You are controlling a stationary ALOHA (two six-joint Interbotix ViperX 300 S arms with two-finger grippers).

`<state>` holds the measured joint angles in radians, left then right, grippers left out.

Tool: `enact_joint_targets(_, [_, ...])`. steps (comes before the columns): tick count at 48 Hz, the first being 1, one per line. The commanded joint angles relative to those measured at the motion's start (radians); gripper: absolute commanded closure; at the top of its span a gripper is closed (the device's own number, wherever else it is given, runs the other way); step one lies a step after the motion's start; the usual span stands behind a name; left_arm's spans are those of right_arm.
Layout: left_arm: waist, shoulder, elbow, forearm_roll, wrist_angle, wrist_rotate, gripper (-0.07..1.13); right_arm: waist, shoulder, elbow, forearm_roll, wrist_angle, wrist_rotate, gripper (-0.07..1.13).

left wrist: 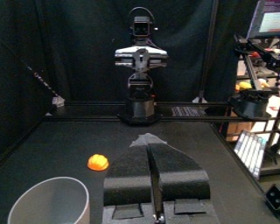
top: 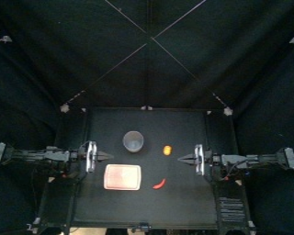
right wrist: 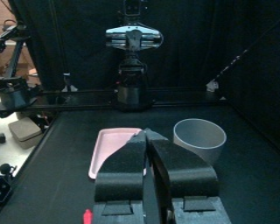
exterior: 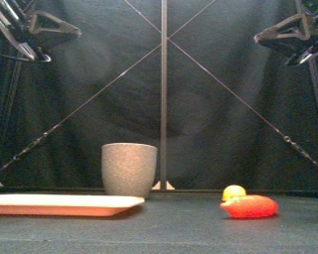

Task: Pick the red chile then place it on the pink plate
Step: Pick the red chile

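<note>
The red chile [top: 161,184] lies on the table near the front, just right of the pink plate [top: 121,176]. In the front view the chile [exterior: 250,206] sits at the right, well apart from the plate [exterior: 63,204] at the left. The right wrist view catches only the chile's tip [right wrist: 84,214], beside the plate [right wrist: 113,149]. My left gripper [top: 98,158] hangs high at the left, jaws shut on nothing. At the right my right gripper [top: 190,160] is raised too, shut and empty [right wrist: 150,133]. Both are far above the chile.
A tall grey speckled cup [top: 133,140] stands behind the plate, near the table's middle [exterior: 128,169]. A small yellow-orange toy [top: 167,148] lies to its right, behind the chile [exterior: 234,191]. The left wrist view shows the toy [left wrist: 98,162] and cup [left wrist: 49,201].
</note>
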<state>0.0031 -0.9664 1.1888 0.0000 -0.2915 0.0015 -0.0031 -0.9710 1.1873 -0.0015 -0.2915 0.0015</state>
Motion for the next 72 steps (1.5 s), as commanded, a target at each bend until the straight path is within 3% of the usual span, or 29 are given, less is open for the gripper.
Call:
enact_joint_targets(1, [0.005,0.008,-0.015,0.002,-0.009,0.0,1.11,0.0,0.051,-0.055,0.011,-0.008,0.008,1.07])
enact_joint_targets(17, [0.005,0.003,-0.006,0.015,-0.009,0.002,1.07,0.109,0.483,-0.216,0.005,0.121,0.032,0.84])
enact_joint_targets(23, [0.005,0.0,-0.005,0.017,-0.008,0.002,1.07,0.117,0.609,-0.262,0.025,0.212,0.04,0.61])
enact_joint_targets(32, [0.006,-0.002,0.0,0.017,-0.006,0.002,1.07,0.123,0.739,-0.305,0.115,0.233,0.041,0.08])
enact_joint_targets(35, [0.006,-0.003,0.003,0.017,-0.006,0.002,1.07,0.127,0.772,-0.316,0.132,0.238,0.041,-0.02])
enact_joint_targets(42, [0.008,-0.003,0.006,0.017,-0.006,0.002,1.07,0.156,0.841,-0.344,0.15,0.27,0.041,0.04])
enact_joint_targets(56, [0.014,-0.005,0.006,0.017,0.002,0.002,1.07,0.255,0.957,-0.414,0.15,0.321,0.041,0.04])
enact_joint_targets(72, [0.018,-0.005,0.011,0.017,0.003,0.002,1.07,0.259,1.037,-0.443,0.144,0.322,0.038,0.06])
